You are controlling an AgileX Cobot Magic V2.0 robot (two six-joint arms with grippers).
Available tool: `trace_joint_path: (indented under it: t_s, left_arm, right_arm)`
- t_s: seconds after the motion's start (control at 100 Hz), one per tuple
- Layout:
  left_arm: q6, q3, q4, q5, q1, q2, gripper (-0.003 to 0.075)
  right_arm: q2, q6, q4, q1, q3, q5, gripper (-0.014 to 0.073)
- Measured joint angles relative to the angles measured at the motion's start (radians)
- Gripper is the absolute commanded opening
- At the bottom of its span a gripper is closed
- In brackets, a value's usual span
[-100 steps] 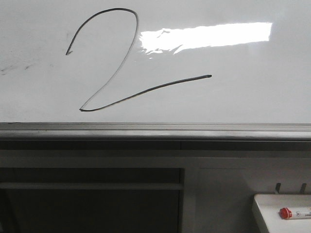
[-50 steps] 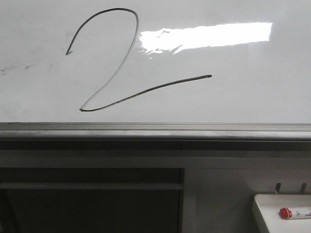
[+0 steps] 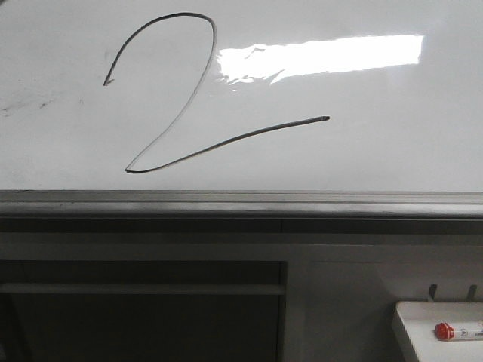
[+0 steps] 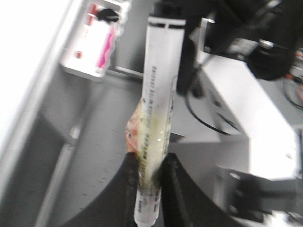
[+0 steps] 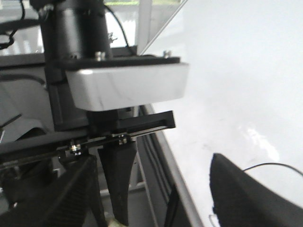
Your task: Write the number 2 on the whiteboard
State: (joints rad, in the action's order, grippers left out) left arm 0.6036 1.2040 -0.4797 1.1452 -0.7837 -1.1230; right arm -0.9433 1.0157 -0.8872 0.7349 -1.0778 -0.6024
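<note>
Gripping a white marker (image 4: 158, 118), the left claw (image 4: 150, 189) is off the whiteboard (image 3: 377, 151) bearing the number 2 (image 3: 181, 105).

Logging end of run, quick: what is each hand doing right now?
Left hand: closed on the marker.
Right hand: open, holding nothing.

Open whiteboard (image 3: 392, 151) face around the number 2 (image 3: 181, 98); grey ledge (image 3: 241, 204) below, marker tray (image 3: 423, 332) lower right
</note>
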Motion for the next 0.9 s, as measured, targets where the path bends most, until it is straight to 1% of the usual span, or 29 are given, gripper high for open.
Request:
trace_joint_path:
  t_s: [0.04,0.06,0.08,0.1,0.11,0.15,0.17,0.18,0.23,0.3,0.37,0.53,0.63,0.73,0.81,0.9]
  left_arm:
    - [-0.035,0.000,0.038,-0.045,0.000,0.007,-0.0020]
    - [-0.051,0.000,0.065,-0.072,0.000,0.012,-0.0020]
    - [-0.078,0.000,0.097,-0.089,0.000,0.019,-0.0020]
    - [-0.111,0.000,0.132,-0.118,0.000,0.025,-0.0020]
    - [-0.134,0.000,0.145,-0.137,0.000,0.026,-0.0020]
    - [-0.202,0.000,0.228,-0.184,0.000,0.037,-0.0020]
    - [-0.246,0.000,0.274,-0.211,0.000,0.040,-0.0020]
    - [-0.275,0.000,0.288,-0.227,0.000,0.043,-0.0020]
    - [-0.378,0.000,0.405,-0.274,0.005,0.050,-0.0020]
    - [-0.506,0.000,0.522,-0.320,0.024,0.050,-0.0020]
    - [-0.604,-0.009,0.594,-0.368,0.058,0.047,-0.0020]
    - [-0.755,-0.080,0.632,-0.524,0.176,0.022,-0.0020]
    - [-0.808,-0.149,0.636,-0.630,0.258,0.005,-0.0020]
    - [-0.826,-0.205,0.628,-0.736,0.335,-0.013,-0.0020]
    - [-0.834,-0.232,0.611,-0.807,0.377,-0.033,-0.0020]
    - [-0.833,-0.242,0.595,-0.850,0.402,-0.065,-0.0020]
  right_arm:
    - [0.025,0.000,0.001,-0.025,0.000,0.004,0.0361]
    - [0.033,0.000,0.003,-0.038,0.000,0.004,0.0312]
    - [0.045,0.000,0.008,-0.051,0.000,0.004,0.0285]
    - [0.058,0.000,0.010,-0.060,0.000,0.004,0.0227]
    - [0.067,0.000,0.013,-0.068,0.000,0.002,0.0227]
    - [0.089,0.000,0.020,-0.093,0.000,0.002,0.0129]
    - [0.103,0.000,0.022,-0.106,0.000,-0.001,0.0058]
    - [0.112,0.000,0.026,-0.110,0.000,-0.001,0.0058]
    - [0.143,0.000,0.031,-0.137,0.010,-0.001,-0.0082]
    - [0.187,0.000,0.044,-0.171,0.032,-0.006,-0.0074]
    - [0.224,0.000,0.048,-0.199,0.064,-0.008,-0.0074]
    - [0.283,-0.007,0.057,-0.231,0.160,-0.020,-0.0074]
    - [0.307,-0.025,0.061,-0.232,0.207,-0.025,-0.0074]
    - [0.321,-0.039,0.061,-0.232,0.235,-0.026,-0.0074]
    - [0.325,-0.040,0.061,-0.232,0.247,-0.026,-0.0074]
    - [0.325,-0.041,0.061,-0.232,0.250,-0.026,-0.0074]
